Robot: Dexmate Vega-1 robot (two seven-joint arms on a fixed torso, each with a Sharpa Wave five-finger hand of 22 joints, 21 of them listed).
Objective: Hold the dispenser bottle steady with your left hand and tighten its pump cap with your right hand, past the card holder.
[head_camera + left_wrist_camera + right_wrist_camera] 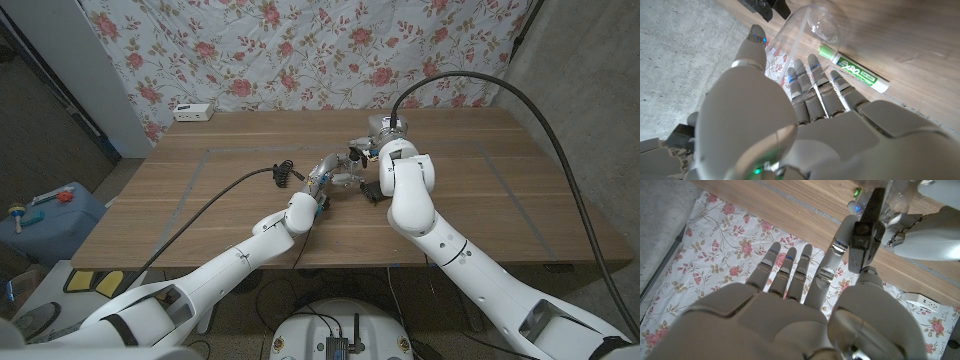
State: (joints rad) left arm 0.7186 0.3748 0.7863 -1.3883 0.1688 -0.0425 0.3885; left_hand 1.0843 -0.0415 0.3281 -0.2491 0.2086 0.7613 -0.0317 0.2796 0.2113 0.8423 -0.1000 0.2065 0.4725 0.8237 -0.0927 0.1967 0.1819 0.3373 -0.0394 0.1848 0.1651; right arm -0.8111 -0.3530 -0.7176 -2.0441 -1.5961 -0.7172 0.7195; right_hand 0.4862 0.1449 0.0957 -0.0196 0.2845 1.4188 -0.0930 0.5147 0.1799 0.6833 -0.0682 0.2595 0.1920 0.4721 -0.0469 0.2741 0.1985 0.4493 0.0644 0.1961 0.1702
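**Both hands on the bottle at table centre**

Wooden table (200, 190), floral cloth (300, 50) hanging behind, white power strip (193, 112) at ten o'clock. The clear dispenser bottle (805, 35) sits mid-table, a green marker (855, 70) beside it. Left hand (790, 120) wraps the bottle; right hand (805, 310) pinches the black pump cap (865, 235).

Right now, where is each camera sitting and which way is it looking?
Head view: on the robot's head, looking down at the wooden table; both arms reach to the middle.
Left wrist view: behind the left robot hand, which grips the clear dispenser bottle; a green marker lies beside it.
Right wrist view: behind the right robot hand, which pinches the dark pump cap.
Both wrist views show the bottle.
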